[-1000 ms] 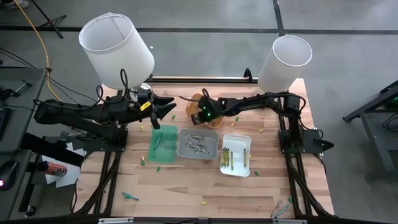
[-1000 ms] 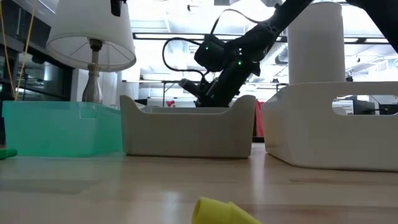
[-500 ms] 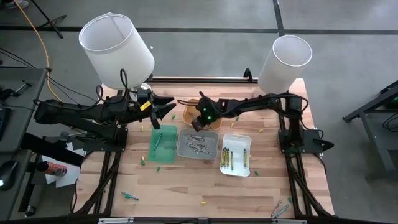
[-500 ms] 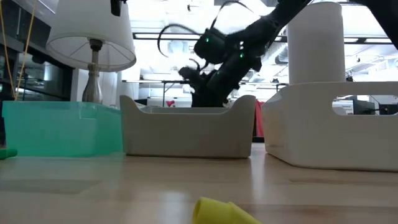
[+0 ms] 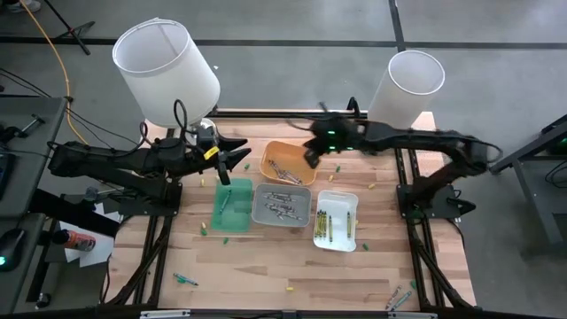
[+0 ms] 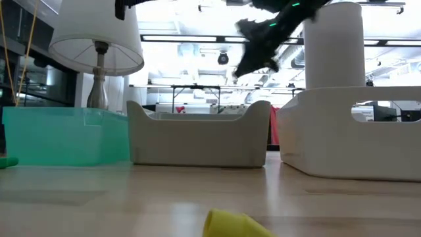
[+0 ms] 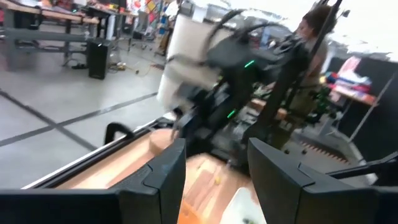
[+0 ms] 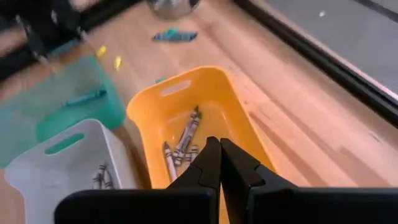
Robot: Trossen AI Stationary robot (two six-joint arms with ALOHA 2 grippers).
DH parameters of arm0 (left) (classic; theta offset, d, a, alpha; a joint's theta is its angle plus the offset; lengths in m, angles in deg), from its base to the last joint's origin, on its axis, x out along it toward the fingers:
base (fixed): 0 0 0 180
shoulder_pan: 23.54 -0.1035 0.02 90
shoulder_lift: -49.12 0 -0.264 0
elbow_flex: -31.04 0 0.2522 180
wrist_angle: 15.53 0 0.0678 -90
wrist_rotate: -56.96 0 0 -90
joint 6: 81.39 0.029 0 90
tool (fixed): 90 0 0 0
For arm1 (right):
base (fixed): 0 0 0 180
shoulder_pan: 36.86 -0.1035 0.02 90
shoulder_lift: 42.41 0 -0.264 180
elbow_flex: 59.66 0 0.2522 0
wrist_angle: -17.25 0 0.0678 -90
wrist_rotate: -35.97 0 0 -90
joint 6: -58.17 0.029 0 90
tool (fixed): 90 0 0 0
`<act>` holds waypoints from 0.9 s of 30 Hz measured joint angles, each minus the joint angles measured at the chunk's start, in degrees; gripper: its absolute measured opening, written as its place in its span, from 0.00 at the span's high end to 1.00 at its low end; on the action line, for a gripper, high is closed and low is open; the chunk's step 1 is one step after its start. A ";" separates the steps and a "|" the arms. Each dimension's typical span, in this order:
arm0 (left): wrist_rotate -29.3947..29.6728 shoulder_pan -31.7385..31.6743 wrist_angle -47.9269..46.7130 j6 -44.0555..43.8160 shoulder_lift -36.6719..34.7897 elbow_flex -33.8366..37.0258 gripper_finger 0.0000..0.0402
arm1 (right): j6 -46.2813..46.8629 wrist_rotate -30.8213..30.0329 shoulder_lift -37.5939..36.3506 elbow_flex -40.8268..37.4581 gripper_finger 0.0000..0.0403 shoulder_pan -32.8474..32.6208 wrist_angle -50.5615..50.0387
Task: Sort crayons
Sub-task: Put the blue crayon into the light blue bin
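Right hand [image 5: 312, 158] clenched and empty, poised above the orange tray [image 8: 202, 102] at 12 o'clock, likely just past a drop there. Left hand [image 5: 241, 158] released, waiting at 10 o'clock. Crayons [image 5: 281, 208] sorted into trays by colour, strays scattered on the wooden worktop [image 5: 266, 266]; two lamps [image 5: 166, 71] behind, workshop beyond

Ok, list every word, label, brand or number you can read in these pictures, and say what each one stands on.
None can be read.
Crayons in the orange tray: wrapper print too small to read.
Yellow tag on the left arm: blurred, nothing legible.
Room beyond the table: coloured shapes only, no readable signs.
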 joint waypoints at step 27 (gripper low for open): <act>-15.18 0.40 -8.38 -2.79 0.03 -0.69 0.60 | 7.42 -1.55 -34.54 -34.92 1.00 -17.64 52.70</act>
